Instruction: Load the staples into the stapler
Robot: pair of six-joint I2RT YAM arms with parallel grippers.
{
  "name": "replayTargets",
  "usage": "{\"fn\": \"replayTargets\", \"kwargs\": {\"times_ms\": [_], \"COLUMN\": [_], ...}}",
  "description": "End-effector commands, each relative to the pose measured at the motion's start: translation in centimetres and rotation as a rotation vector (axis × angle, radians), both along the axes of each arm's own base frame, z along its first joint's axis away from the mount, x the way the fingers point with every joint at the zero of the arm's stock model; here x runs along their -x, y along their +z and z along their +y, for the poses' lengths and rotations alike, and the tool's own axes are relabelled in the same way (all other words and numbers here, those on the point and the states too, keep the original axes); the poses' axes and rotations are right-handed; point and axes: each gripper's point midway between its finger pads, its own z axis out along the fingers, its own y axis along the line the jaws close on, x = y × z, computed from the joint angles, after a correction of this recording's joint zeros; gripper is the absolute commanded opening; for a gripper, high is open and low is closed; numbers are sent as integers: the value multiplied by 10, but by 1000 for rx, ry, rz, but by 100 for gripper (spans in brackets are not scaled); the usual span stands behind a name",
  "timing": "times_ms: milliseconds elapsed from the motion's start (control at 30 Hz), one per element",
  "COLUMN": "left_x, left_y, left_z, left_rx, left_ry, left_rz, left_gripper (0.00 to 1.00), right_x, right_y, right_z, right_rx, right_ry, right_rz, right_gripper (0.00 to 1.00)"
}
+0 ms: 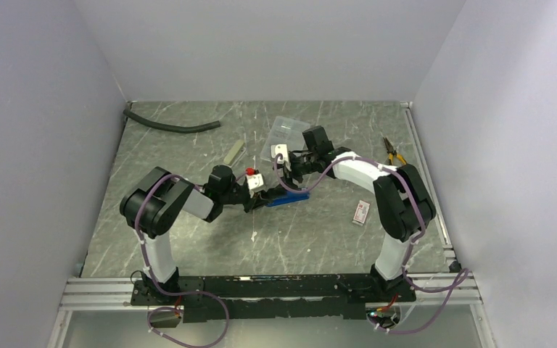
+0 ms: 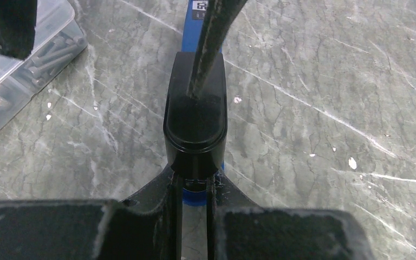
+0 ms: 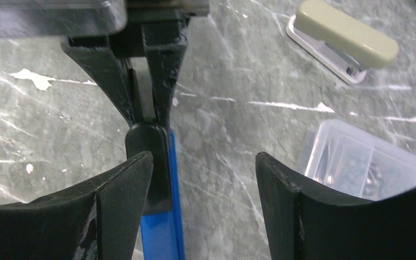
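Stapler (image 1: 288, 197): blue base flat on the table near centre, long axis roughly 9-to-3 o'clock, black top arm (image 2: 211, 43) closed down over it. Staple box (image 1: 361, 212): small, white with red marking, lying flat at the stapler's 4 o'clock, well apart. Staple strips not discernible.

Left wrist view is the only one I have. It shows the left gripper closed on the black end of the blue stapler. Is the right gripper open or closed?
Observer: Open. The right gripper hangs over the blue stapler with nothing between its fingers.
Operator: Where is the staple box?
Observer: A small white box with a red end lies to the right of the blue stapler in the top view, apart from it.
Operator: Is any other stapler there?
Observer: Yes, a beige stapler lies near the clear case, not touching it.
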Motion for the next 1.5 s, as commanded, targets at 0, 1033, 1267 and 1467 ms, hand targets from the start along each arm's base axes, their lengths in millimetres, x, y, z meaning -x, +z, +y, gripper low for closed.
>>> {"fn": "replayTargets", "kwargs": {"times_ms": [0,1033,1267,1467], "left_x": [2,5,2,-4], "left_y": [0,-5,-11,-13], "left_z": [-5,-3,1,5], "left_rx": [20,24,-10,-35], "left_ry": [-28,-13,13,51], "left_rz": [-16,-10,22,9], "left_gripper": [3,3,3,3], "right_x": [25,27,15,15], "right_y": [-21,-11,20,50], "right_z": [6,19,-19,-100], "right_rx": [35,-22,-76,-152], "right_ry": [84,-58,-172,-316], "right_rz": [85,162,114,46], "right_gripper": [72,33,13,12]}}
